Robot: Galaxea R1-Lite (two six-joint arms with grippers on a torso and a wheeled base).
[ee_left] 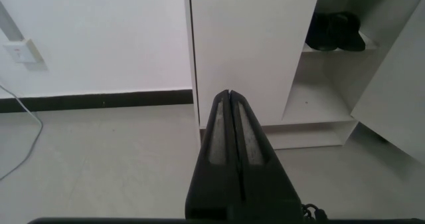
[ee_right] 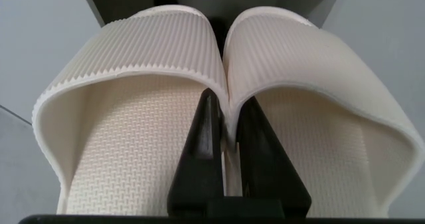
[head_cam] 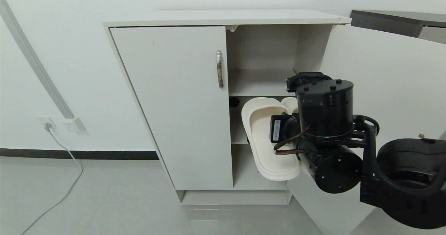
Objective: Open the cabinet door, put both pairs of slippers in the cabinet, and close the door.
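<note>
Hanging low in front of the cabinet (head_cam: 223, 17), out toward its left half, the left hand (ee_left: 228, 98) was clenched on nothing, its tips aimed forward, nearly level. The cabinet's left door (head_cam: 174, 106) was closed, with its handle (head_cam: 219, 69) at the inner edge. Right of that door the cabinet stood open, and a pair of cream slippers (head_cam: 264, 137) hung at the mouth of the opening, strap ends leading, about level with the middle shelf (head_cam: 240, 139). The right hand (ee_right: 229, 103) grasped them by their two touching inner edges, pinched together. The right door (head_cam: 383, 81) stood wide open at the cabinet's right side.

Opening looked done, and the step in hand seemed to be stowing this pair. The next move likely called for pushing the slippers further in over a shelf, settling them flat, then letting go.

Room was tight. The closed door's edge lay just beside the slippers on one side, the open door ran close along the arm on the other, and the shelf fronts crossed the way in. A dark shape (ee_left: 335, 31) sat on a shelf inside; whether it was the other pair could not be told.
</note>
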